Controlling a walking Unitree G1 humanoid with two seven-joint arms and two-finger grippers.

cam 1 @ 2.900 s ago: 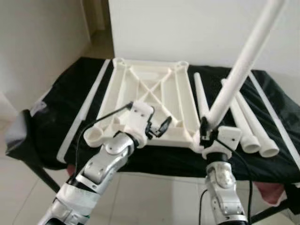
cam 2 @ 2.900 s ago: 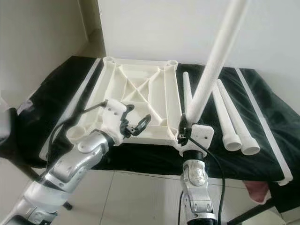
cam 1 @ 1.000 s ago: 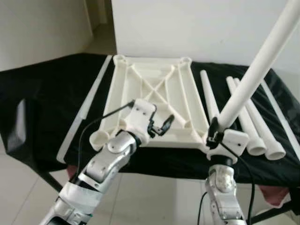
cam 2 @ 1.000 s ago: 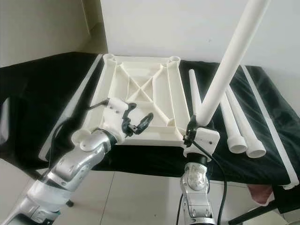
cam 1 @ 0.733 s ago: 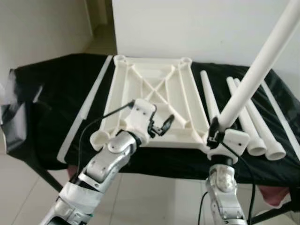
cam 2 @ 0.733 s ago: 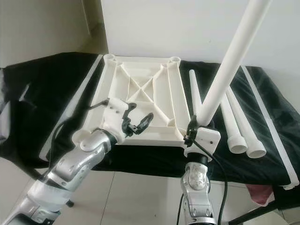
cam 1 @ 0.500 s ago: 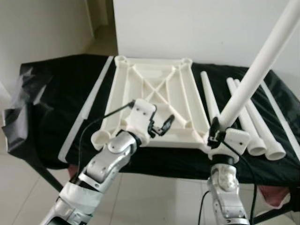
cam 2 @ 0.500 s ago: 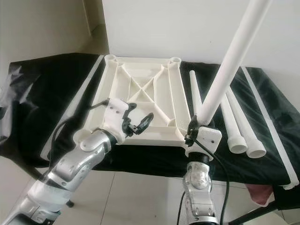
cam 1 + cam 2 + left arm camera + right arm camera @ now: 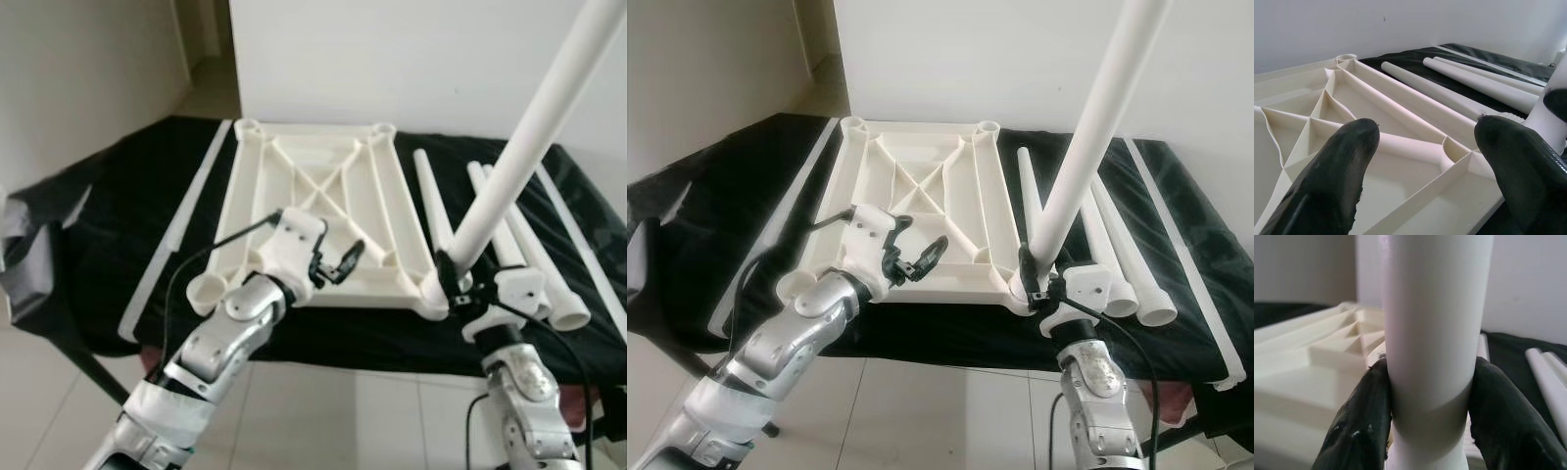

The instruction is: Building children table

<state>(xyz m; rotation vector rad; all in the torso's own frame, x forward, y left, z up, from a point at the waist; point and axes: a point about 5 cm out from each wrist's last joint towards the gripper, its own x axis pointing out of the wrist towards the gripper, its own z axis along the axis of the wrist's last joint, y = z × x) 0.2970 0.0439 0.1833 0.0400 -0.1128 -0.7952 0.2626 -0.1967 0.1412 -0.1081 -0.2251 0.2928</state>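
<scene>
The bench is draped in black, faintly glossy cloth, and its left flap hangs rumpled.

On it the top lies underside up: a white moulded plastic slab, ribbed with a crossed brace and a round socket at each corner.

The leg, a long smooth white tube, stands tilted at the near right corner socket. Against a second ago the right forearm has swung out to the right while the leg's foot stays at the socket, so I judge the leg is being levered or twisted home, the first of four.

Three more legs lie side by side on the cloth just right of the top, tapered and flared at their near ends. Flat white strips rest along both sides.

The right gripper pinches the leg low down, matt black fingers pressed to either side.

The left gripper hovers over the top's near edge, its fingers spread wide and empty.
</scene>
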